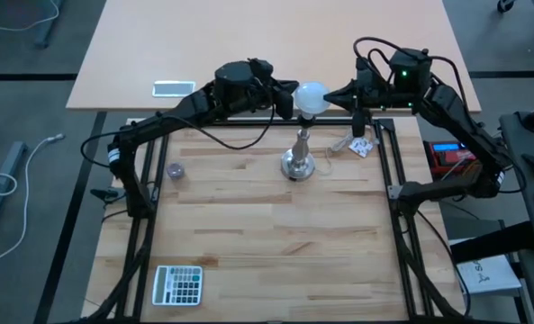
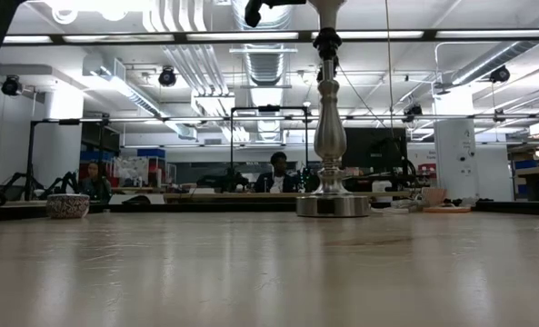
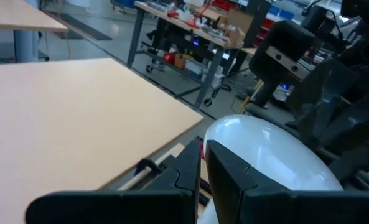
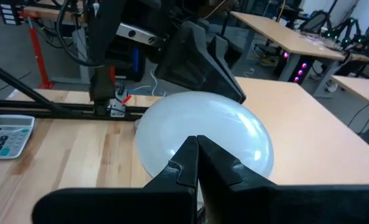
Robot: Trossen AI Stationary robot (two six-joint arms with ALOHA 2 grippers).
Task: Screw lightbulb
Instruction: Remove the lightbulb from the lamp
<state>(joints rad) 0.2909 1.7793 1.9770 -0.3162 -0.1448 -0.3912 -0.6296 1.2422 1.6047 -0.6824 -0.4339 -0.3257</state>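
Both arms reach in toward each other over the far middle of the table, held high above it. The left gripper [image 1: 289, 97] comes in from the left, fingers nearly together. The right gripper [image 1: 332, 94] faces it, fingers pressed together.

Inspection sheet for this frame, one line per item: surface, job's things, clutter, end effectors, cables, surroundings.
Surface: wooden table, mostly bare.
Job's things: lightbulb over the silver stand, between both end effectors.
Clutter: calculator near corner; small bowl left; phone on the far desk; small card right.
End effectors: left end effector and right end effector both shut, tips against the bulb's sides.
Cables: black leads along both arms; white cable on floor.
Surroundings: people seated behind.
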